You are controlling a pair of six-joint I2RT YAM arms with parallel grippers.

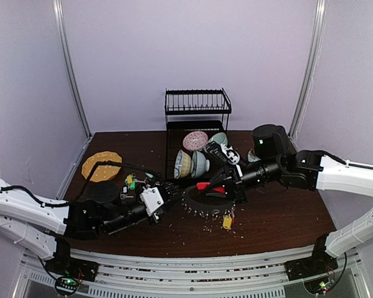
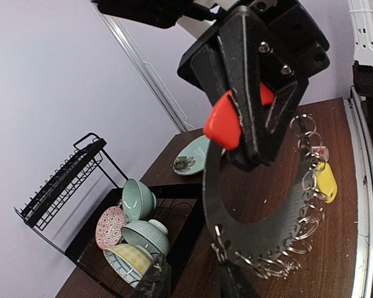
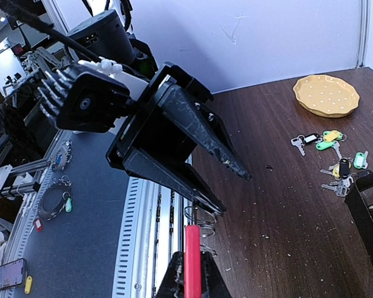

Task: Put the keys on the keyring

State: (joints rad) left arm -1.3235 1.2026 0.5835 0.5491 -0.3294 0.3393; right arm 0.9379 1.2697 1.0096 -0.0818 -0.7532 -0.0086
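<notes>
The keyring (image 1: 202, 208) is a large dark flat ring with a red sleeve (image 1: 209, 185) and several small split rings (image 2: 298, 230) along its lower arc. My right gripper (image 1: 219, 186) is shut on the red sleeve (image 3: 192, 261) and holds the ring upright above the table. A key with a yellow tag (image 2: 326, 180) lies on the table beyond the ring. My left gripper (image 2: 196, 282) is open at the ring's left edge, one finger (image 3: 221, 210) touching a split ring. More keys (image 3: 336, 161) with coloured tags lie loose on the table, left of the left gripper (image 1: 177, 189).
A black dish rack (image 1: 174, 138) holding several bowls stands just behind the ring. A yellow plate (image 1: 101, 166) lies at the back left and a teal flowered plate (image 2: 193, 158) beside the rack. A black round object (image 1: 102, 192) sits near the left arm.
</notes>
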